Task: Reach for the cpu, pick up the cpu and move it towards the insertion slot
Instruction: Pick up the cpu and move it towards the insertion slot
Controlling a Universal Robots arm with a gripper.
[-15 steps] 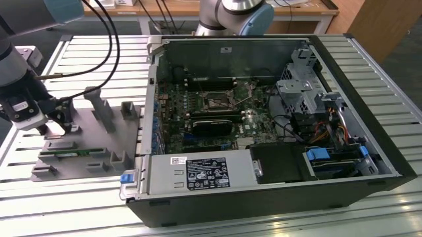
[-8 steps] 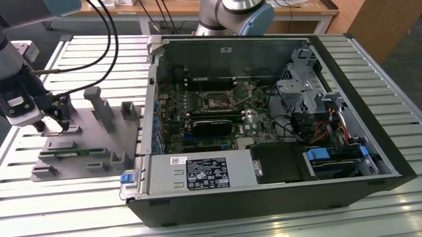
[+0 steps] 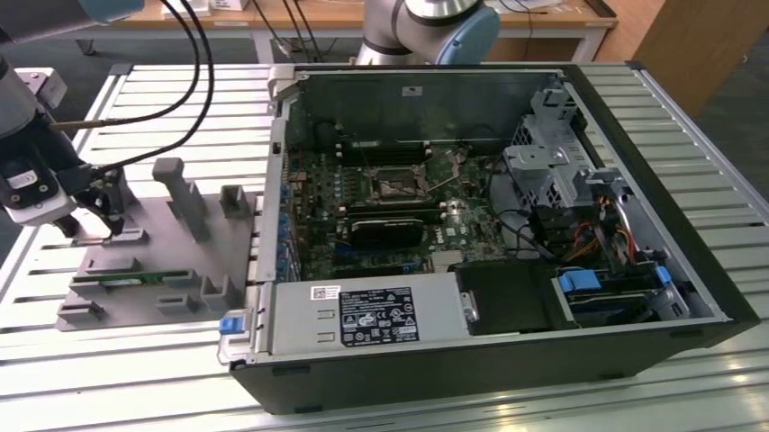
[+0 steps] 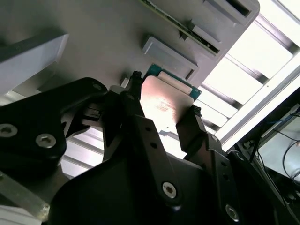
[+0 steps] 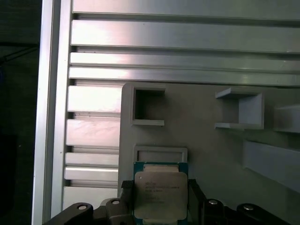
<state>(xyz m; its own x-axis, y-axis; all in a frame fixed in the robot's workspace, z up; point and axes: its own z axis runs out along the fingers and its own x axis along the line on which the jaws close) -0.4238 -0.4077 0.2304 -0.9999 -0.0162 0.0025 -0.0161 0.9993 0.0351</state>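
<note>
Exterior view: gripper (image 3: pixel 99 225) is down at the grey holder tray (image 3: pixel 162 256), well apart from the socket (image 3: pixel 394 184) in the open PC case (image 3: pixel 505 355). One socket, one tray.

Second wrist view: two fingers (image 4: pixel 140 126) flank one chip (image 4: pixel 164 105), touching opposite edges. Jaws look clamped on it, probably an edge grip to spare the faces.

First wrist view: chip (image 5: pixel 160 194) is low at its tray seat; can't tell if it's lifted.
</note>
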